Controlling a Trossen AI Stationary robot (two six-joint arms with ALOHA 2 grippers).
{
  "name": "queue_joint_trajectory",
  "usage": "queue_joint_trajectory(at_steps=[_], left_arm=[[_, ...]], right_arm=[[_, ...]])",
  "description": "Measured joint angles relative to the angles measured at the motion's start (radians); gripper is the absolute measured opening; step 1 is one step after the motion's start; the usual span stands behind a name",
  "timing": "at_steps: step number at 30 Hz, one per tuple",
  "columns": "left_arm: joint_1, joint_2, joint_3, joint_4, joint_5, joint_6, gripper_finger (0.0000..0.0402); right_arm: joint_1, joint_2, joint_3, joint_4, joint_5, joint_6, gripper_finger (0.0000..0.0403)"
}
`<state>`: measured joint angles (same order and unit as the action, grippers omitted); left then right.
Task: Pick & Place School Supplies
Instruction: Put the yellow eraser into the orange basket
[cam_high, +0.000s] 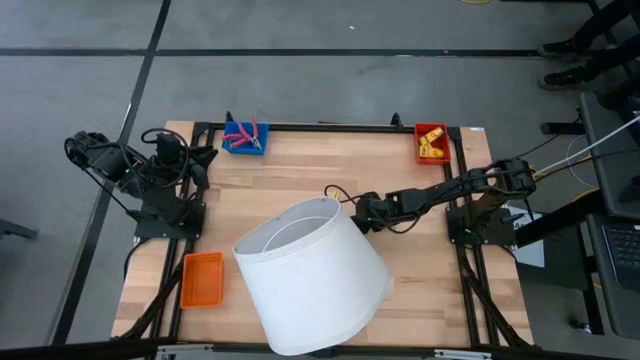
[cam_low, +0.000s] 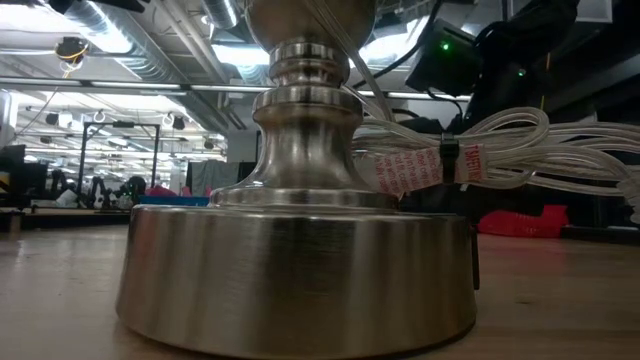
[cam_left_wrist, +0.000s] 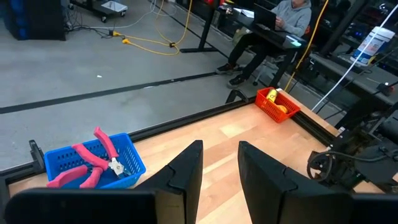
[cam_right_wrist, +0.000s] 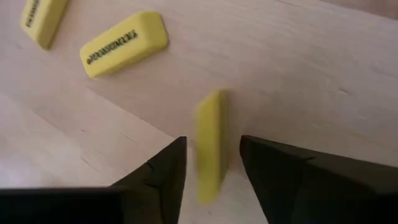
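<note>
Yellow eraser (cam_right_wrist: 210, 146) between right hand (cam_right_wrist: 213, 180) fingers

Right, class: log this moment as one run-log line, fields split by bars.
right gripper: astride on-edge yellow eraser, grip unclear | left gripper: open, waiting by blue tray | spare erasers: flat on table

Eraser (cam_right_wrist: 210, 146) on edge between right jaws; two erasers (cam_right_wrist: 124, 42) beyond.

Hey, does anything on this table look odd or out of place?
Yes. A big lamp with a white shade sits mid-table, hiding what the right gripper reaches for beside it. In the right wrist view one yellow eraser stands on edge between the fingers, while two others lie flat.
</note>
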<state>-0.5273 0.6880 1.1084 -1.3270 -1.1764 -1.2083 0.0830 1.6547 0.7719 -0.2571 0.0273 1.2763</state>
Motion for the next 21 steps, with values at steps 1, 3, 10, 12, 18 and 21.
queue_joint_trajectory(at_steps=[1,3,10,12,18,21], left_arm=[[0.0,0.0,0.0,0.0,0.0,0.0,0.0098],[0.0,0.0,0.0,0.0,-0.001,0.0,0.0098],[0.0,0.0,0.0,0.0,0.004,-0.007,0.0098],[0.0,0.0,0.0,0.0,0.008,-0.004,0.0098],[0.0,0.0,0.0,0.0,0.006,0.01,0.0098],[0.0,0.0,0.0,0.0,-0.005,0.017,0.0098]], right_arm=[[0.001,0.0,0.0,-0.009,0.001,0.008,0.0149],[0.005,0.0,0.001,-0.022,0.01,0.018,0.0126],[0.034,-0.003,0.0,-0.013,0.059,0.02,0.0032],[0.045,-0.021,-0.003,-0.013,0.067,0.025,0.0032],[0.107,-0.26,-0.003,-0.037,0.232,0.059,0.0032],[0.127,-0.432,-0.002,-0.115,0.349,0.078,0.0032]])
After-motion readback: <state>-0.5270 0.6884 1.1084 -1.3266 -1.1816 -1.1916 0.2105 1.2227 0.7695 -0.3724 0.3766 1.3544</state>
